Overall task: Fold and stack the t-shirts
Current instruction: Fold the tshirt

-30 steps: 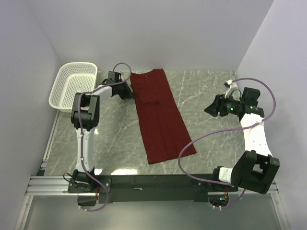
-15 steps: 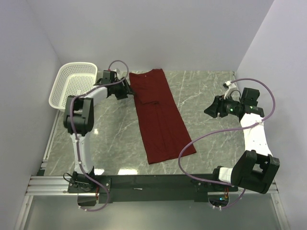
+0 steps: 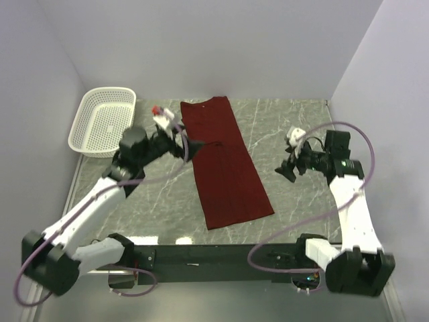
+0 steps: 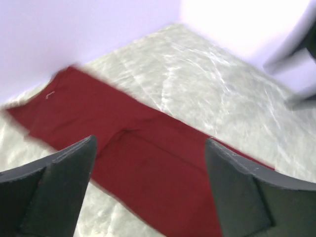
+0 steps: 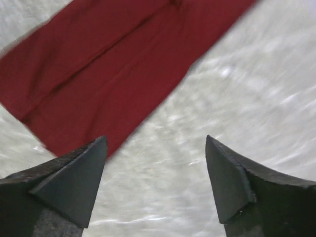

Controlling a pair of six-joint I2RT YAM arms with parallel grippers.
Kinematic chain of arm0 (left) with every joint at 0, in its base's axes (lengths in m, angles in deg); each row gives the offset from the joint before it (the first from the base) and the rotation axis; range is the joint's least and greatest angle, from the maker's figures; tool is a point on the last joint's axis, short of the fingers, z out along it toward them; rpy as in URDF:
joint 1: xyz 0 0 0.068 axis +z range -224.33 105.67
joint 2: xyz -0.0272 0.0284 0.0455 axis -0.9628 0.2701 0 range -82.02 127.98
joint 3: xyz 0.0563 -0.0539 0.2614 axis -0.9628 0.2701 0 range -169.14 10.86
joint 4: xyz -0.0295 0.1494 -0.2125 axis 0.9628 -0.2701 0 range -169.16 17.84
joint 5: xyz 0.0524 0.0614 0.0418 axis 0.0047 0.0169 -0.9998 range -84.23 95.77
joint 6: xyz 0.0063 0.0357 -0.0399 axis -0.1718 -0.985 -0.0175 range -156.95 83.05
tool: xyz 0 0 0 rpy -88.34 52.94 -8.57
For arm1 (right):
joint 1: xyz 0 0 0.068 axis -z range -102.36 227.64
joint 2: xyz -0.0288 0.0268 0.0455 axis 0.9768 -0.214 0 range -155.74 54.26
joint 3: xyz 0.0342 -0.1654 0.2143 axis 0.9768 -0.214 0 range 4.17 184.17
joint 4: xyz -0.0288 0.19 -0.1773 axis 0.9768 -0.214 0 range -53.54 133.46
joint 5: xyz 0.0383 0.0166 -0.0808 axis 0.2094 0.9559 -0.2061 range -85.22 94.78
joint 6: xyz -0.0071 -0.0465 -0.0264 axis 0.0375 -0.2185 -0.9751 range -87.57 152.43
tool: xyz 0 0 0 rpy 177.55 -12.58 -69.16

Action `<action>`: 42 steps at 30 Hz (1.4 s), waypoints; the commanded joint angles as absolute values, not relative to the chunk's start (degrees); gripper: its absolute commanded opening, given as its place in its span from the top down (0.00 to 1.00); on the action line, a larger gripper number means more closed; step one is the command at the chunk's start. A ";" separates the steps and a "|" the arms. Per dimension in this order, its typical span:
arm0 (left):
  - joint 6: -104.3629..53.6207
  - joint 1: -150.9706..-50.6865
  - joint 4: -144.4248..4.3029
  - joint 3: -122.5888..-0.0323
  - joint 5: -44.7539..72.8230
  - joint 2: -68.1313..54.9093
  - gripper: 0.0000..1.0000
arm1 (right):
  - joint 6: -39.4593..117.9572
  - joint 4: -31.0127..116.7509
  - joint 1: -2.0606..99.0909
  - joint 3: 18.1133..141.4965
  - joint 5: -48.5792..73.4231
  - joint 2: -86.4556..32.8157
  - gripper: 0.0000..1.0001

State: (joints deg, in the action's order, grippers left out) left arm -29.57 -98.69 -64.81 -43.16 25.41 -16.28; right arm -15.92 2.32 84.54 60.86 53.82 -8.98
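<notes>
T-shirt (image 3: 224, 164) sits mid-surface (image 3: 295, 127), folded into a long maroon strip and lying flat between my two arms. Left jaws are wide apart with nothing in them, hovering just beside its left edge up by the collar end. Right jaws are apart too and empty, over bare marble well off its right side. I reckon the crosswise fold comes next: pinch both corners of one short end, lift them level, and lay them square on the other end. Long axis runs far to near, collar toward the back wall, hem toward me, slanting a little rightward.
</notes>
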 commanded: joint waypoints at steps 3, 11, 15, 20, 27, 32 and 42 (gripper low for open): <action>-41.52 -104.21 -59.25 -32.31 24.40 -28.37 0.01 | -43.74 -9.54 84.23 59.88 68.21 -5.30 0.09; -43.19 -106.05 -63.45 -27.02 32.23 -36.67 0.01 | -66.63 -30.47 82.57 61.66 67.63 -11.75 0.08; -45.56 -113.32 -68.99 -27.99 27.15 -35.17 0.01 | -54.34 -13.55 81.07 54.99 59.74 -4.30 0.07; -50.83 -121.34 -71.20 -26.06 18.09 -34.91 0.01 | -47.11 -5.32 80.54 48.12 58.48 1.52 0.05; -57.34 -134.95 -71.99 -24.04 8.59 -31.67 0.01 | -62.91 -18.67 80.11 47.33 61.91 -0.50 0.04; -57.96 -138.22 -70.32 -22.19 7.97 -27.09 0.03 | -65.74 -16.39 77.99 43.02 58.05 0.12 0.05; -58.75 -142.09 -65.49 -17.88 5.95 -18.48 0.12 | -63.63 -13.31 73.34 43.89 56.28 -4.44 0.09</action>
